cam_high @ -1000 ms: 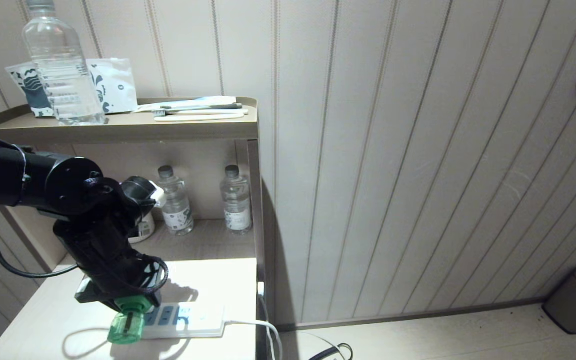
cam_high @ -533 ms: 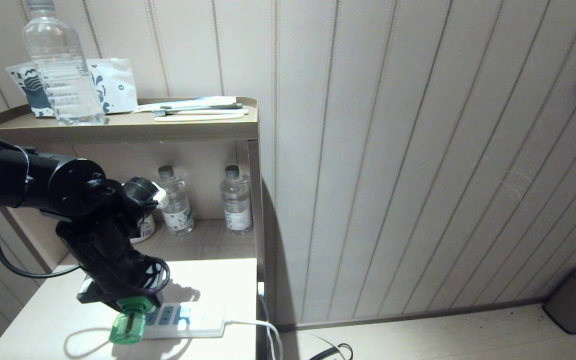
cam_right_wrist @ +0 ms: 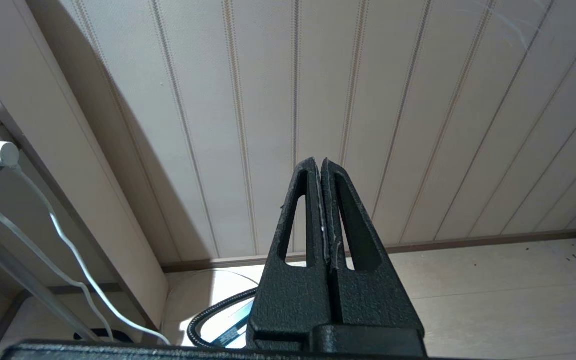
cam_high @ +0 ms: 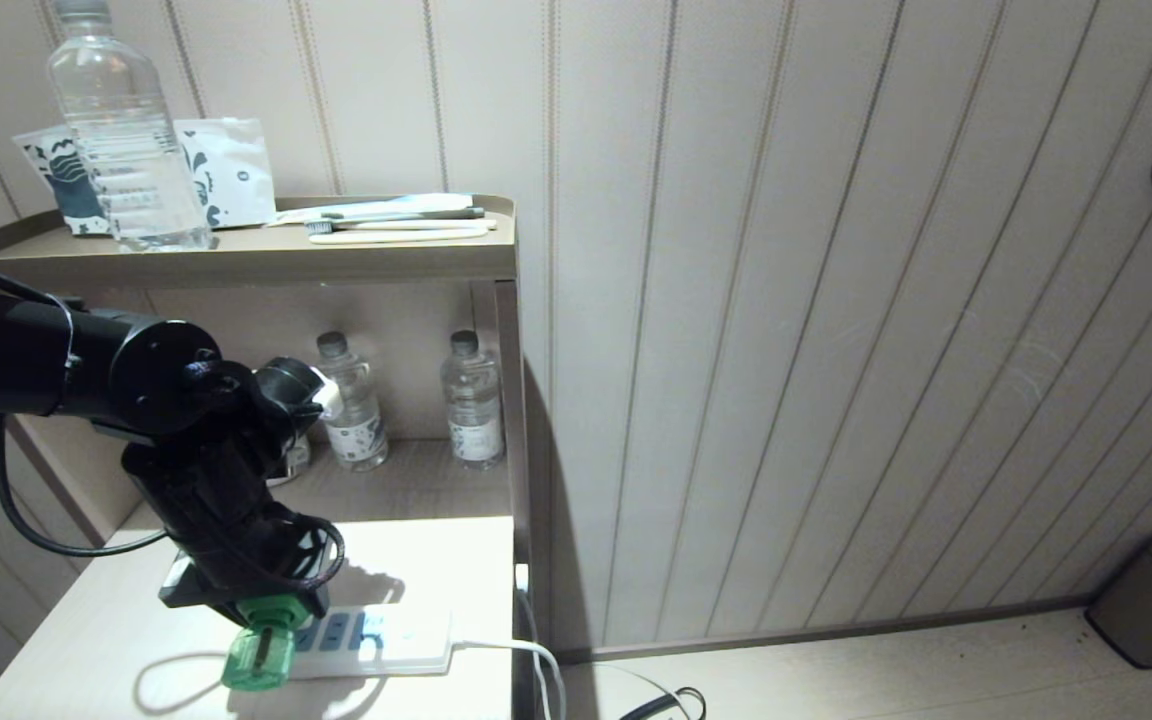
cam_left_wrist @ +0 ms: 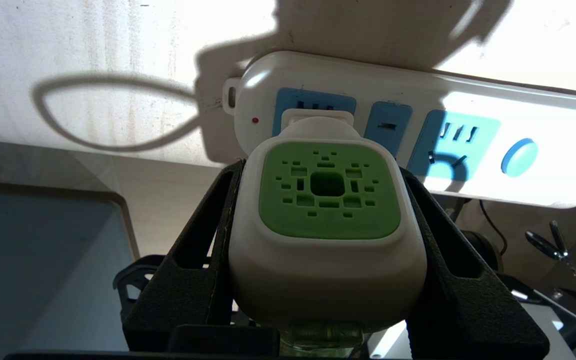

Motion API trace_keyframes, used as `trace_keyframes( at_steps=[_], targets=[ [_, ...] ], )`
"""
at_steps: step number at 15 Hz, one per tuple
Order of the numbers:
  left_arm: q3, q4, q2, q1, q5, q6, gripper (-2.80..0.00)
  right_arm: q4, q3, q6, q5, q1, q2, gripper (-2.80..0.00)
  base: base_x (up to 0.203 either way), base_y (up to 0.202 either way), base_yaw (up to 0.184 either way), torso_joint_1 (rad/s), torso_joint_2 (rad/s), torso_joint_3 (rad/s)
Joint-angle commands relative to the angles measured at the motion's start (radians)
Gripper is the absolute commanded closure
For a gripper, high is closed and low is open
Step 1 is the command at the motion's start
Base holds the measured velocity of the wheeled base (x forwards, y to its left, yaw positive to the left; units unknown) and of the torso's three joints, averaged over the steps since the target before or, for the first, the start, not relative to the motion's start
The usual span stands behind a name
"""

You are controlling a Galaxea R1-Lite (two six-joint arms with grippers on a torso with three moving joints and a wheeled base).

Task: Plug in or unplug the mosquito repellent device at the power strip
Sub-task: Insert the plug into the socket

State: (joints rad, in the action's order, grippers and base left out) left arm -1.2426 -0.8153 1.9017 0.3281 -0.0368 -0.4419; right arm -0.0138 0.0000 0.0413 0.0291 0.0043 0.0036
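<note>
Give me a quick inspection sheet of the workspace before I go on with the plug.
Surface: pale nightstand top, lit, carrying the strip.
Job's things: mosquito repellent device at the end socket of the power strip; whether it is fully seated cannot be told.
Clutter: water bottle, packets and toothbrushes on the top shelf; two small bottles in the niche.
Grippers: left gripper shut on the device, a finger on each side; right gripper shut, off to the side, facing the wall.
Cables: white cord leaves the strip's end over the edge.
Surroundings: panelled wall, bin on the floor.
</note>
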Motion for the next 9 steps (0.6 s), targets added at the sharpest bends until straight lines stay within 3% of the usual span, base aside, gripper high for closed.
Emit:
trace_keyframes(
  at_steps=[1, 9],
  targets=[
    [-0.006, -0.002, 0.023, 0.0, 0.0, -0.003, 0.0, 0.0, 0.0, 0.0, 0.0, 0.0, 0.001, 0.0, 0.0, 0.0, 0.0, 0.0, 0.0, 0.0],
    [0.009, 0.039, 0.059, 0.0, -0.001, -0.002, 0.0, 0.0, 0.0, 0.0, 0.0, 0.0, -0.001, 0.0, 0.0, 0.0, 0.0, 0.0, 0.0, 0.0]
  ],
)
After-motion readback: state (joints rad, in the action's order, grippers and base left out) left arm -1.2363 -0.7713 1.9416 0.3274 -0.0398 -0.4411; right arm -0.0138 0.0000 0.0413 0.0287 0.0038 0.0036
